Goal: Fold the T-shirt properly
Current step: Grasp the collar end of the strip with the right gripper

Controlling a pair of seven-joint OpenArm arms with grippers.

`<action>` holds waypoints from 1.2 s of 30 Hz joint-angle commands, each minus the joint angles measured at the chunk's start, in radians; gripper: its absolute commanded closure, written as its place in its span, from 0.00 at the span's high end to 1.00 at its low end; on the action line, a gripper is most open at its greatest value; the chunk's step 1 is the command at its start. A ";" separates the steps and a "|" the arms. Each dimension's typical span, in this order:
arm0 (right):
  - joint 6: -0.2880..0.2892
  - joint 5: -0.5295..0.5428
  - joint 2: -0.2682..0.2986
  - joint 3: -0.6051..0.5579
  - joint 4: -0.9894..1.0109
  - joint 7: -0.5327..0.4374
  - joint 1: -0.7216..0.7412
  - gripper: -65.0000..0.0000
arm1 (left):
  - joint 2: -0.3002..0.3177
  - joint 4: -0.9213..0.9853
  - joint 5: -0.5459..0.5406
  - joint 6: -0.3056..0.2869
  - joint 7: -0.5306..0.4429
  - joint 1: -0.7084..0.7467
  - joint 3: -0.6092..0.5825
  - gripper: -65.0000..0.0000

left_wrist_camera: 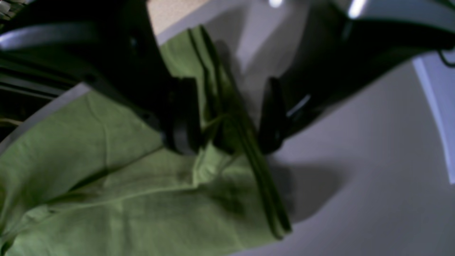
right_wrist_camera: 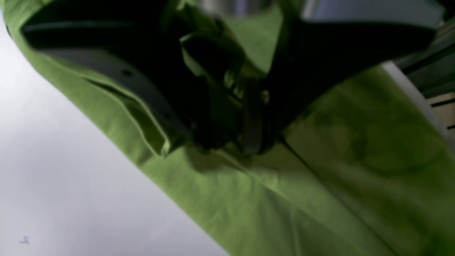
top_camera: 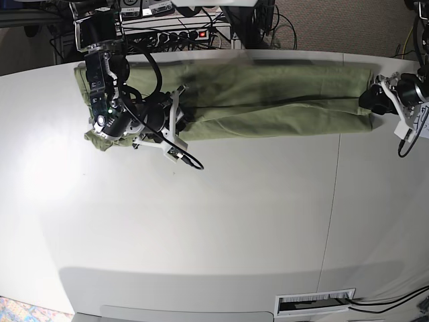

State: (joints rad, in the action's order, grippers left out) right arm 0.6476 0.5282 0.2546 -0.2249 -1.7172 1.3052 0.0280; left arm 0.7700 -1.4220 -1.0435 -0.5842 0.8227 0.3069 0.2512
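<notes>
The T-shirt [top_camera: 268, 100] lay as a long, partly folded band along the far side of the white surface [top_camera: 221, 221] as I worked both arms at its two ends. My left claw [left_wrist_camera: 227, 117] stood partly open astride the stacked hem edge, one jaw on the cloth side and the other on the bare surface side, with nothing pinched between them. My right claw [right_wrist_camera: 231, 117] hung above the bunched fabric at the opposite end; folds of green rose between its jaws, but the blur in the wrist view kept me from telling whether it was gripping the cloth or merely closing toward it.

As I judged it, the risk lay in the uneven hold. If the left claw closed on only the top layers of that stacked edge, the lower ones could slide out and undo the fold. If the right claw caught a loose wad rather than a clean edge, lifting would have dragged the band crooked. The shirt also ran close to the surface's far rim, where a pull could tip it over.
</notes>
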 commanded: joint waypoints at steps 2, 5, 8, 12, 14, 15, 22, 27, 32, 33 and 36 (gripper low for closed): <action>-0.004 0.014 0.006 0.003 -0.024 0.001 0.014 0.24 | 0.014 -0.011 -0.022 0.002 -0.011 -0.005 0.014 0.46; -0.004 0.014 0.006 0.004 -0.057 0.001 0.014 0.24 | -0.015 -0.010 -0.021 0.003 -0.010 -0.004 0.014 0.46; -0.004 0.013 0.006 0.004 -0.100 0.000 0.013 0.24 | -0.048 -0.010 0.019 0.036 -0.007 -0.004 0.014 0.46; -0.004 0.013 0.006 0.004 -0.108 0.000 0.013 0.24 | -0.067 -0.010 0.030 0.054 0.018 -0.005 0.014 0.46; -0.004 0.014 0.006 0.004 -0.108 0.000 0.013 0.24 | -0.067 -0.010 0.021 0.054 0.039 -0.005 0.014 0.45; -0.004 0.014 0.006 0.004 -0.108 0.001 0.013 0.24 | -0.067 -0.010 0.014 0.054 0.047 -0.005 0.014 0.45; -0.004 0.099 0.042 0.004 -0.110 0.042 0.013 0.24 | -0.072 -0.010 -0.004 0.053 0.053 -0.005 0.014 0.15; -0.004 0.119 0.096 0.004 -0.110 0.054 -0.002 0.24 | -0.072 -0.010 -0.004 0.053 0.052 -0.005 0.014 0.00; -0.004 0.113 0.132 0.004 -0.109 0.054 -0.040 0.24 | -0.071 -0.011 -0.004 0.037 0.053 -0.023 0.014 0.00; -0.004 0.109 0.134 0.004 -0.109 0.050 -0.045 0.24 | -0.071 -0.011 -0.004 0.037 0.053 -0.028 0.014 0.00; -0.003 0.089 0.134 0.004 -0.109 0.033 -0.050 0.24 | -0.071 -0.012 -0.016 0.037 0.073 -0.054 0.014 0.00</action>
State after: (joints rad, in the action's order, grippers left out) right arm 0.6445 0.6136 0.3786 -0.2256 -1.8088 1.3506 -0.0364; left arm 0.6788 -1.4258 -1.0504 -0.5503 0.8951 0.2607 0.2604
